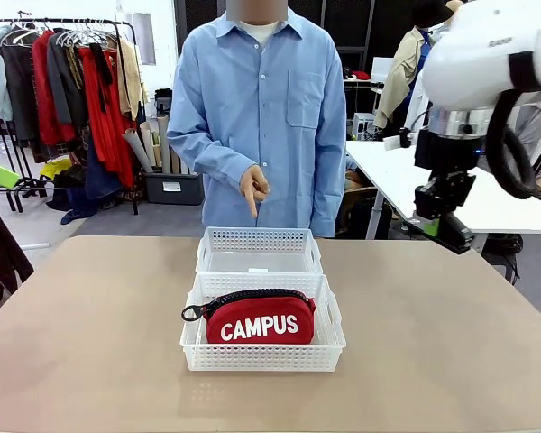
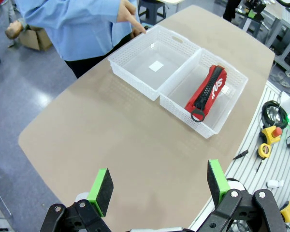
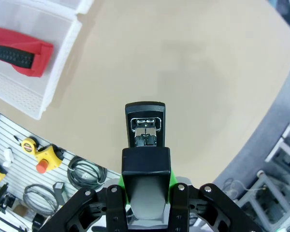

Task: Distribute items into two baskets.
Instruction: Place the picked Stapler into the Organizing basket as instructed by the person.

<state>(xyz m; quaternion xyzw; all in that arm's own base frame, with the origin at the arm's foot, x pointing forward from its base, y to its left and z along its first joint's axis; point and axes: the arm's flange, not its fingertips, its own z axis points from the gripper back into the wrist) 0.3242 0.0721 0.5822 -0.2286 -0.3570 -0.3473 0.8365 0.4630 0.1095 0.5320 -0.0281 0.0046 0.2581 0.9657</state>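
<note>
The red pouch (image 1: 260,323) marked "CAMPUS" lies in the nearer white basket (image 1: 261,358) at the table's middle. Behind it, touching, the farther white basket (image 1: 257,239) holds nothing. A person's hand (image 1: 254,188) points a finger down above that farther basket. High over the table's right side, my right gripper (image 1: 440,227) is shut on the small black stapler (image 3: 145,140), which sticks out past the fingers. In the right wrist view the pouch (image 3: 19,50) shows at top left. My left gripper (image 2: 159,186) hangs open and holds nothing, far from both baskets (image 2: 135,67) and the pouch (image 2: 208,92).
Bare tan tabletop (image 1: 90,343) spreads to the left, right and front of the baskets. A person in a blue shirt (image 1: 261,108) stands at the far edge. Cables and yellow tools (image 3: 48,159) lie on a slotted bench beside the table. A white table (image 1: 406,180) stands behind at right.
</note>
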